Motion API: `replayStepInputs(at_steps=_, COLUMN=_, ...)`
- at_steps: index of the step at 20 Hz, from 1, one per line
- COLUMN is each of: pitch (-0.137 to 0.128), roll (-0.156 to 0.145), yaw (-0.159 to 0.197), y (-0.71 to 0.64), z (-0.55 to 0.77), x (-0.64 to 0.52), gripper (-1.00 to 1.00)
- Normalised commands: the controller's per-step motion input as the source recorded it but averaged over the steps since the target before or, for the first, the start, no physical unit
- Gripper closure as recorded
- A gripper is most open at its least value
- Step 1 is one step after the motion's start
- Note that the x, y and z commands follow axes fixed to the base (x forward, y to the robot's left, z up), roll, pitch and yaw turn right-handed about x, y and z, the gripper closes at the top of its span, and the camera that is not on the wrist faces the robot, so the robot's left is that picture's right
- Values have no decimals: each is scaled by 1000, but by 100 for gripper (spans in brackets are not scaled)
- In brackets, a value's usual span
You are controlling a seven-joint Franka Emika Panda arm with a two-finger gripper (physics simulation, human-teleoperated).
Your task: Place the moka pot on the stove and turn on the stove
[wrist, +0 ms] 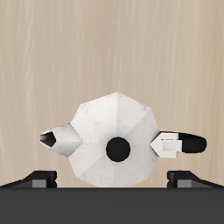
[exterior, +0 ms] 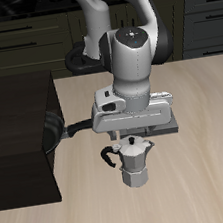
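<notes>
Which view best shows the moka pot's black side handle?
Wrist view: the small silver faceted moka pot is seen from straight above, its black side handle sticking out in full. Exterior view shows the pot side-on below the gripper, handle small.

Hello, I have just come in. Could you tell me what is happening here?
A robot arm holds its hand just above the moka pot, which stands upright on the wooden table. The wrist view looks straight down on the pot's lid, with the fingers on either side; no grasp is visible yet. A black frying pan lies farther back.
</notes>
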Motion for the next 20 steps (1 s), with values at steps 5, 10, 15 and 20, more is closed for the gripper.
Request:
replayStepInputs(at_steps=5, pitch=11, roll=-18, yaw=10, y=-152, z=-74, x=3, gripper=-100)
replayStepInputs(at_steps=10, pitch=14, roll=-1, yaw=-2, y=-28, z=-89, x=-10, gripper=-100)
replayStepInputs(at_steps=15, pitch=15, roll=9, yaw=-8, y=62, z=-87, x=-1, gripper=-100)
replayStepInputs(at_steps=20, pitch=10, roll=2, yaw=1, y=1, z=-85, x=29, gripper=-100)
